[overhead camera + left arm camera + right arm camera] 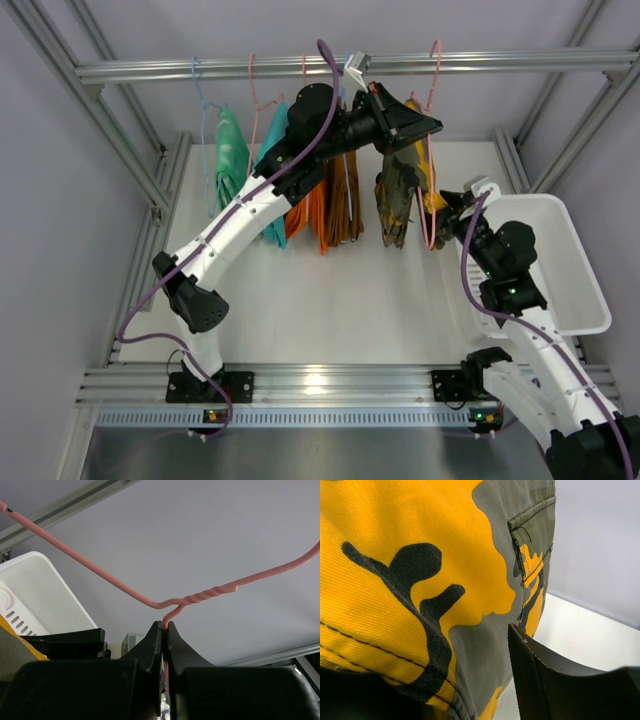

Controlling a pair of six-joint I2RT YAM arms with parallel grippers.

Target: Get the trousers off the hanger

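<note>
The left gripper (164,626) has its jaws pinched shut on the pink hanger (200,599), right at the twist of its wire. The camo trousers (420,555) hang from that hanger, and the right gripper (447,205) has its jaws apart with cloth between them, not yet clamped. Best to close on a thick fold below the hanger, then draw it off sideways while the left steadies the wire — no downward tugging.
</note>
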